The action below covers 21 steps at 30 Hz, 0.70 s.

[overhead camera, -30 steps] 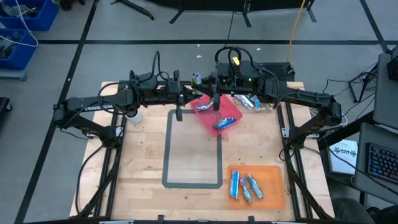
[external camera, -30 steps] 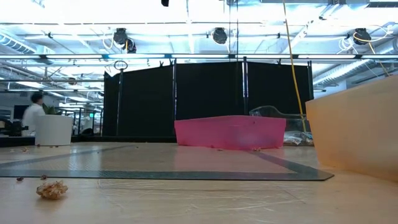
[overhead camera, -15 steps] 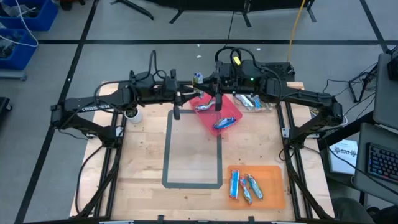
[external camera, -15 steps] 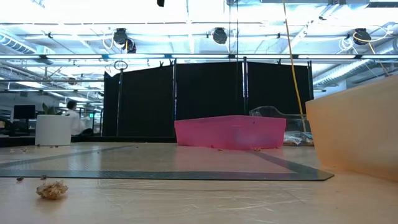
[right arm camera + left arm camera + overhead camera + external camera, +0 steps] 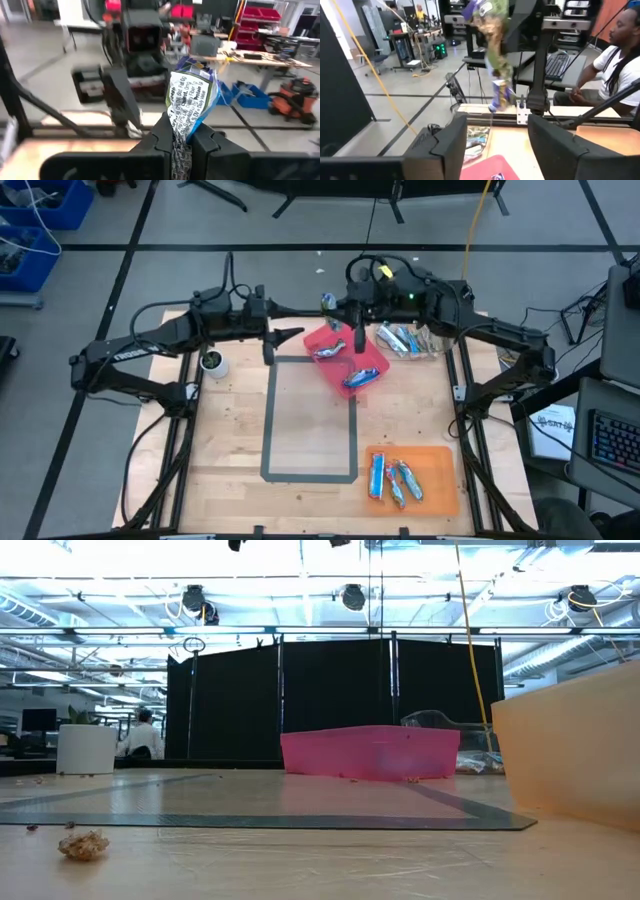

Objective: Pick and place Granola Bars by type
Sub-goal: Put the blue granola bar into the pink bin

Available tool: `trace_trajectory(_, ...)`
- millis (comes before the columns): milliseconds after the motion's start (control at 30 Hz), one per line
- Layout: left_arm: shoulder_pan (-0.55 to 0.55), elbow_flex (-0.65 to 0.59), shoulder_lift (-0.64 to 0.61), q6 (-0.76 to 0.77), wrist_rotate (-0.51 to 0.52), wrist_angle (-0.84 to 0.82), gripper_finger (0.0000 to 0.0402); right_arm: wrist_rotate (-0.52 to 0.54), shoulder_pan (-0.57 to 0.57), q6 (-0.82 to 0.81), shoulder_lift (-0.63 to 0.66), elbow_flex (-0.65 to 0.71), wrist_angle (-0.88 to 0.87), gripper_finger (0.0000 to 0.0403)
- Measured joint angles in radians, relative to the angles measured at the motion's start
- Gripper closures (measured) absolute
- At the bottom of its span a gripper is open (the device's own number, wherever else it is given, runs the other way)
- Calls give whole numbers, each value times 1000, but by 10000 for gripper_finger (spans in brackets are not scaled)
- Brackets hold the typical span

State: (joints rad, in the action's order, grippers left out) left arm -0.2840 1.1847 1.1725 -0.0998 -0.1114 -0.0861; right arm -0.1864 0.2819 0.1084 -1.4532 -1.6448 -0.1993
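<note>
The right gripper (image 5: 181,137) pinches 1 granola bar (image 5: 191,102) above the table's back edge, near the pink tray (image 5: 372,362) holding 2 bars. The left gripper (image 5: 495,135) faces it, fingers spread and empty.

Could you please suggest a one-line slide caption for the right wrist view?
Right gripper shut on an upright blue-and-white granola bar, facing the left arm across the table.

Orange bin (image 5: 575,745) cut off at three o'clock in the low view, held bar's (image 5: 189,107) lower end hidden between dark fingers (image 5: 165,137)
</note>
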Motion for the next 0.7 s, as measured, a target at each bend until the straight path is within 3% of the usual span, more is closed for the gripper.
trace_trajectory(400,-5,1,-42,33,10,-80,151,-2,162,176,-55,-198,-358,389)
trace_trajectory(700,-12,1,-83,37,40,-121,133,-1,216,337,-177,-271,-563,390)
